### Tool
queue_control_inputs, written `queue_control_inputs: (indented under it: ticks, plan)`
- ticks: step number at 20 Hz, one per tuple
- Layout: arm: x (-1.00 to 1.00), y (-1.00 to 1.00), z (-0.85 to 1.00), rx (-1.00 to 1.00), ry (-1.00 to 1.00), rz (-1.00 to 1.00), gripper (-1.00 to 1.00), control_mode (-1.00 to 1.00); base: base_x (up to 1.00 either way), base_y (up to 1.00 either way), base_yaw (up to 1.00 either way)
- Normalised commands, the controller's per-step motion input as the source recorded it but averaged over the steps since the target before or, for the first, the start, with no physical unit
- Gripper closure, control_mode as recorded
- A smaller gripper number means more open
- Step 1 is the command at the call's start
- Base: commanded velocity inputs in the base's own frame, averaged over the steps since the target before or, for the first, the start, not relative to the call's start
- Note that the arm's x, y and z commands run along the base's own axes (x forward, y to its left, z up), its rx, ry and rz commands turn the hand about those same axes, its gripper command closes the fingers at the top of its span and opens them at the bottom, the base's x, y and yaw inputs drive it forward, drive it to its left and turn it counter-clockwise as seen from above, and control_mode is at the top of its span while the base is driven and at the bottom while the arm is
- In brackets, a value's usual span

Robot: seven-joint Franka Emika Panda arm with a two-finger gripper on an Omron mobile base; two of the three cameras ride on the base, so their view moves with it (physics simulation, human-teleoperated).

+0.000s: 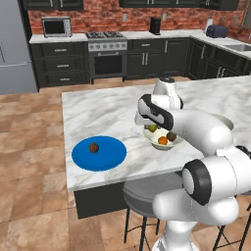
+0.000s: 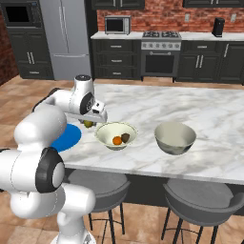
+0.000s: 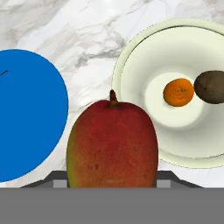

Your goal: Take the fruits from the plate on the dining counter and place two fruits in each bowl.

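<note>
Up close, pincer (image 3: 112, 186) pinches mango (image 3: 112, 146) — left base view adds a brown fruit (image 1: 94, 147) on the plate (image 1: 110, 157).

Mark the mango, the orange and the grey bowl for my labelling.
mango (image 3: 112, 146), hand view, middle of its red skin
orange (image 3: 178, 92), hand view, its centre
grey bowl (image 2: 175, 135), right base view, mottled inside

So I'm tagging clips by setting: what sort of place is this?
A home kitchen, rendered: a stainless range with black oven door, a silver microwave on dark cabinets against red brick, and a white marble island counter with grey stools.
</note>
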Motion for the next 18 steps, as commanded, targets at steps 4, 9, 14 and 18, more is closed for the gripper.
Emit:
queue_control_inputs:
  ticks: [4,9,14,18]
  plan:
    - [0.0,-1.0,0.03,0.0,0.0,-0.15,1.0,-1.0,0.0,0.0,0.0]
    - [0.02,-1.0,0.0,0.0,0.0,-0.15,1.0,-1.0,0.0,0.0,0.0]
    - [0.14,-1.0,0.0,-0.05,0.0,-0.15,1.0,-1.0,0.0,0.0,0.0]
    - [0.13,-0.98,0.0,-0.1,0.0,-0.16,1.0,-1.0,0.0,0.0,0.0]
